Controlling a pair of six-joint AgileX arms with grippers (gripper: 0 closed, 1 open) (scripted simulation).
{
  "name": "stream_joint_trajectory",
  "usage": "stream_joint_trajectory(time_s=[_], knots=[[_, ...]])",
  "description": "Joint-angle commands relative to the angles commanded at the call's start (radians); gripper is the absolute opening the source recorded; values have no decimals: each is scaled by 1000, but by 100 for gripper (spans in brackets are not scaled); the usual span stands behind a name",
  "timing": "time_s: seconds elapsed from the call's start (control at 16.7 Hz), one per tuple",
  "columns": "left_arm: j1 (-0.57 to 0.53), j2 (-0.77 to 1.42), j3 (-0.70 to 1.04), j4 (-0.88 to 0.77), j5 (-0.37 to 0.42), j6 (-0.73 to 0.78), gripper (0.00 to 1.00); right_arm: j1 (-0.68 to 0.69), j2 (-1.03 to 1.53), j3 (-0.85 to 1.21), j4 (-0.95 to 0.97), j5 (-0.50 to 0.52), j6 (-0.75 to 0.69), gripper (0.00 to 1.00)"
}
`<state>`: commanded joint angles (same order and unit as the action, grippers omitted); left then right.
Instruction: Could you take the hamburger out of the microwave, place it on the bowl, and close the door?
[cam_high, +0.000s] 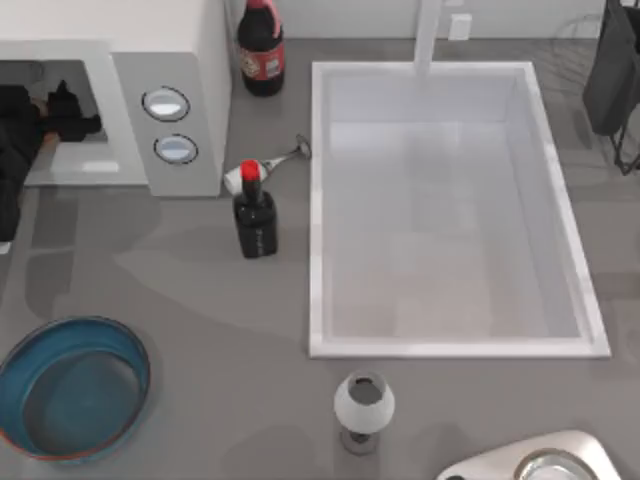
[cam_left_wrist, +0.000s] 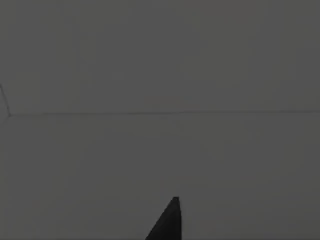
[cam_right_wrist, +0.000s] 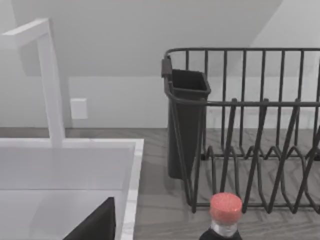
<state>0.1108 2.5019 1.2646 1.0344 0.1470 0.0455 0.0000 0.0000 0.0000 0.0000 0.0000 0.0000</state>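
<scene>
left tool (cam_high: 62, 118): inside the microwave cavity, reaching in from the desk's left edge; black against the light grey walls; released or clenched, I cannot tell
left wrist view: dark
hamburger (cam_high: 46, 140): small tan sliver in the cavity, right against the left tool and mostly hidden by it; whether it is gripped I cannot tell
microwave (cam_high: 180, 60): back left corner of the desk, white box, cavity front open, two round knobs one above the other on the panel right of the cavity
bowl (cam_high: 20, 350): front left of the desk, upright, blue with a thin reddish rim, nothing in it; well apart from the microwave, bare grey desk (cam_high: 200, 300) between them
right tool (cam_right_wrist: 95, 226): one black finger visible in the right wrist view, hanging over the near corner of the sink; grip state, I cannot tell
sink (cam_high: 318, 200): large white basin, centre right of the desk, white tap (cam_high: 428, 35) at its back edge
dish rack (cam_right_wrist: 240, 130): black wire, beyond the sink's right side, dark cutlery cup (cam_right_wrist: 187, 115) hung on its end
cola bottle (cam_high: 261, 50): upright, just right of the microwave's back corner
dark bottle (cam_high: 255, 220): red cap, upright, between the microwave and the sink
goblet (cam_high: 363, 408): small, grey, upright, in front of the sink
metal-rimmed dish (cam_high: 545, 465): front right edge of the desk
</scene>
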Motion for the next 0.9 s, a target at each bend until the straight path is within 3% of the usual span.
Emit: stream_joint_trajectory(time_s=[0.42, 0.9], knots=[[35, -179, -485, 293, 32, 9, 0, 0, 0, 0, 0, 0, 0, 100], [37, -216, -565, 354, 38, 12, 0, 0, 0, 0, 0, 0, 0, 100]])
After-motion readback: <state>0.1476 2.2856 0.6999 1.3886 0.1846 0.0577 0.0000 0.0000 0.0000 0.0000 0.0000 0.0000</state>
